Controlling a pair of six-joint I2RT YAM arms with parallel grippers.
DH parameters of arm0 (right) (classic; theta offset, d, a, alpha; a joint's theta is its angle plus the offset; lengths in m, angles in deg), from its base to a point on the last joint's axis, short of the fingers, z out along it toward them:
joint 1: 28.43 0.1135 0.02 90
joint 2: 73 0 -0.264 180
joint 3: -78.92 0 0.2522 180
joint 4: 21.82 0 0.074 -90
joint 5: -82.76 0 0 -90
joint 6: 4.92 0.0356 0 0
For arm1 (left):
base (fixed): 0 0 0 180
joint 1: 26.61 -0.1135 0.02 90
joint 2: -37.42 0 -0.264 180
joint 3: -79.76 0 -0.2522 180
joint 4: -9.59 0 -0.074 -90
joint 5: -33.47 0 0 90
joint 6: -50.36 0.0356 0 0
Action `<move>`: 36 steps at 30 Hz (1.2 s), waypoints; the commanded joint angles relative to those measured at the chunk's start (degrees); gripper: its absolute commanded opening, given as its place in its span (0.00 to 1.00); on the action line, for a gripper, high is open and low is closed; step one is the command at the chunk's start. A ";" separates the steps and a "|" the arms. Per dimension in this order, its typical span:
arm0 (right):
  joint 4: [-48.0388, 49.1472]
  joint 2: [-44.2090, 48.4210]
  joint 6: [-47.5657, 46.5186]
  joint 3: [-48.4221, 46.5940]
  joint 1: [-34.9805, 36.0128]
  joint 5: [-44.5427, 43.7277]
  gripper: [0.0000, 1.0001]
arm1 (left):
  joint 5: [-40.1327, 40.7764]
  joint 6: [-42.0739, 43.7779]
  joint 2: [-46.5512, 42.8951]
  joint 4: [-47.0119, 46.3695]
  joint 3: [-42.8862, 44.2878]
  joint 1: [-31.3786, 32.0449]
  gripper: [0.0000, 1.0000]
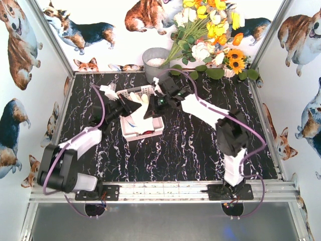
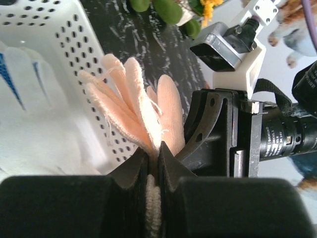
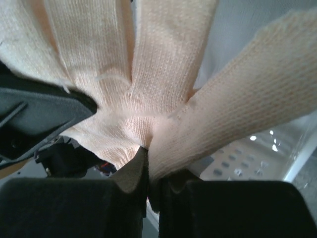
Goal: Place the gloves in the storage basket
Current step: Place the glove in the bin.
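Jointly L gripper (image 2: 154, 157), R gripper (image 3: 147, 157) pinch glove (image 2: 141, 106).

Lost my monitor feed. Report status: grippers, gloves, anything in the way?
Left gripper and right gripper both shut on one peach knit glove, above the storage basket. White glove lying inside. No obstruction seen.

The table (image 1: 190, 150) has a black top veined with white, framed by metal rails. A white perforated storage basket (image 1: 142, 91) stands on it left of centre, toward the far side. A grey bucket (image 1: 153, 70) stands at the far edge just behind the basket. A bunch of flowers (image 1: 213, 30) is to the bucket's right, its leaves spreading over the tabletop's far edge.
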 commanded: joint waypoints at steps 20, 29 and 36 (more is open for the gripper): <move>-1.97 -19.58 -6.04 -18.23 -2.26 2.60 0.00 | 1.49 12.69 15.36 -8.44 2.53 -4.21 0.00; -2.44 -22.65 -6.19 -21.14 -2.52 2.74 0.00 | 1.52 14.74 19.63 -8.09 3.88 -5.19 0.00; -4.33 -25.88 -7.58 -24.06 -2.61 1.98 0.00 | 1.53 18.29 22.78 -5.42 6.98 -5.45 0.00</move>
